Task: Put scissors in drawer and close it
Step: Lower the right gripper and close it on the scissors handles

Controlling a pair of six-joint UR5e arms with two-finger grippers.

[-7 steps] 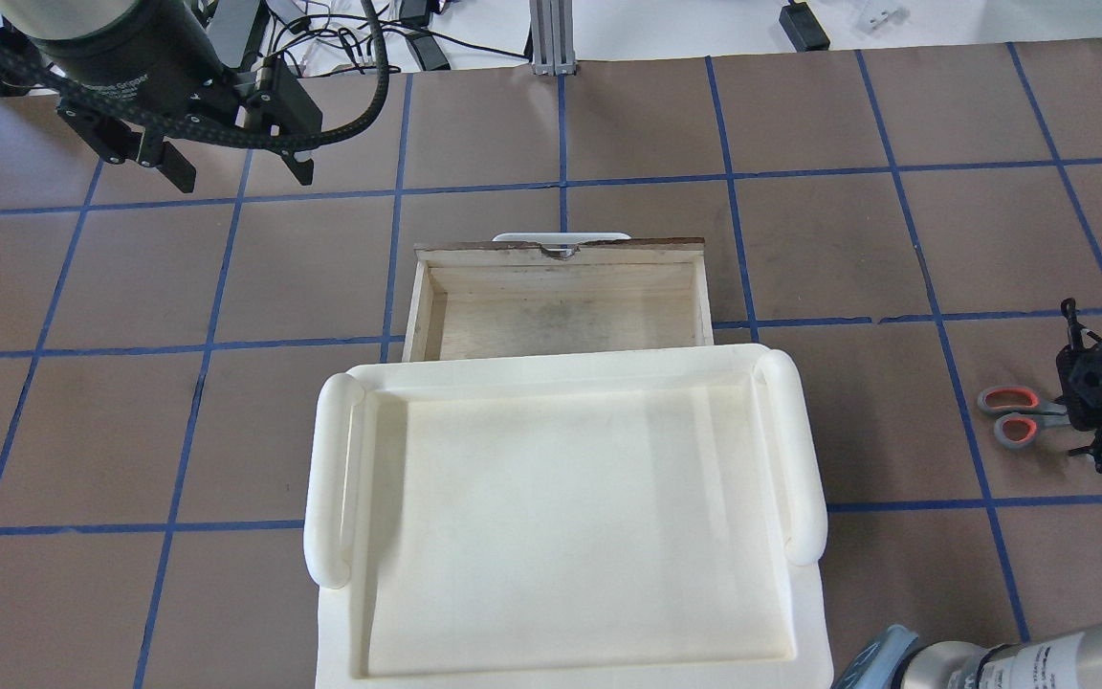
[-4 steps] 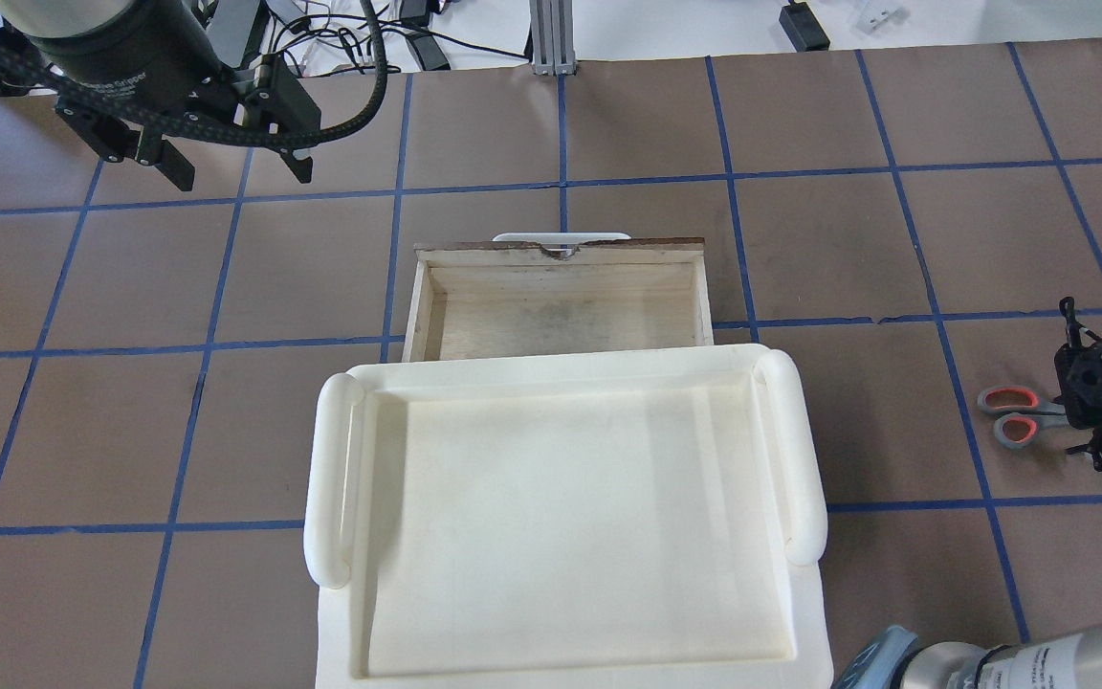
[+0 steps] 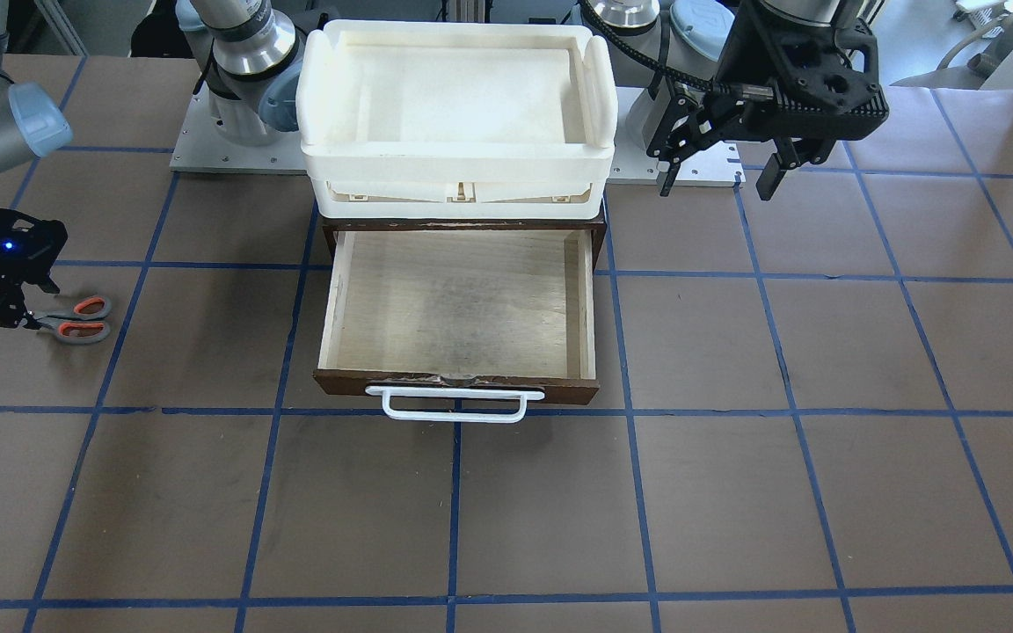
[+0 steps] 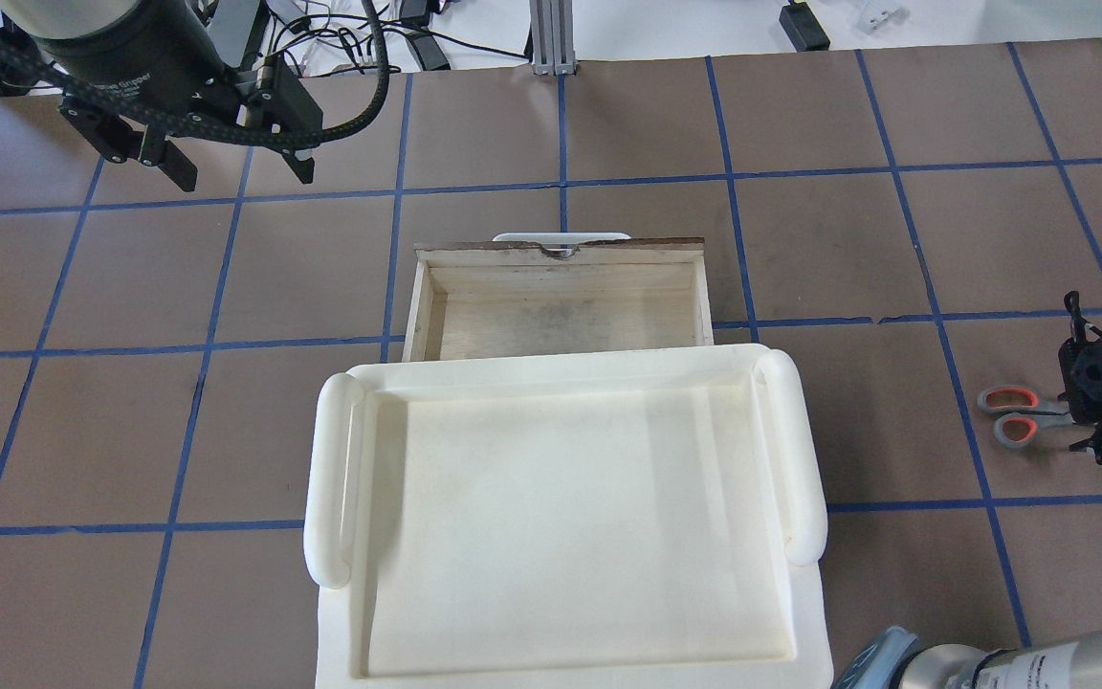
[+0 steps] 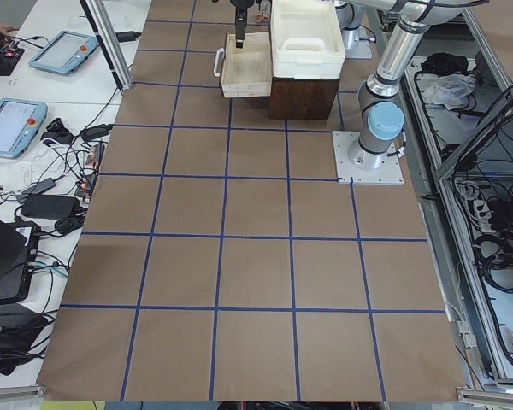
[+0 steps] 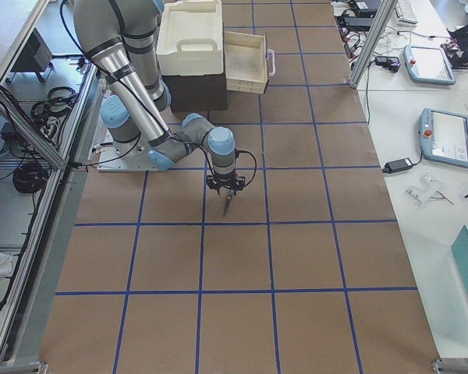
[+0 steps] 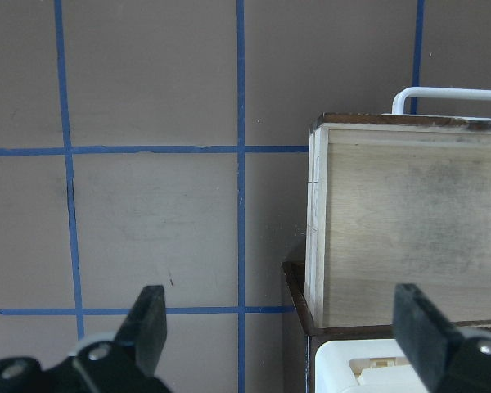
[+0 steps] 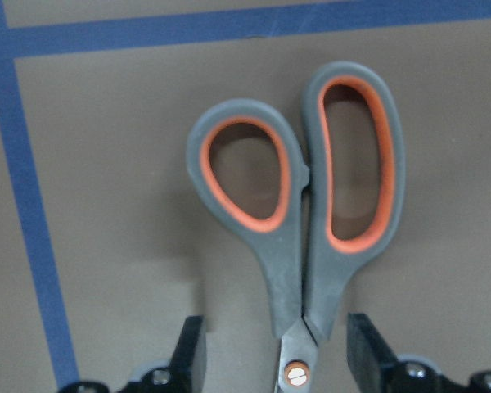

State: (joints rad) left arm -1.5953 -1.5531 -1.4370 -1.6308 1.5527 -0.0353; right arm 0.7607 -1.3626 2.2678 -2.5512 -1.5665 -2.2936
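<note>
The scissors lie flat on the brown table at its right side, with dark grey handles and orange-red loops. They also show in the front view. My right gripper is low over them. In the right wrist view its open fingers straddle the scissors near the pivot. The drawer is pulled open and empty, with its white handle on the far side from me. My left gripper hangs open and empty above the table, left of the drawer.
A cream-white plastic tray sits on the dark cabinet that holds the drawer. The table is brown with a blue tape grid. Cables and devices lie beyond the table's far edge.
My right gripper has shifted very slightly over the scissors, which have not moved. My left gripper has barely moved. The drawer is unchanged.
</note>
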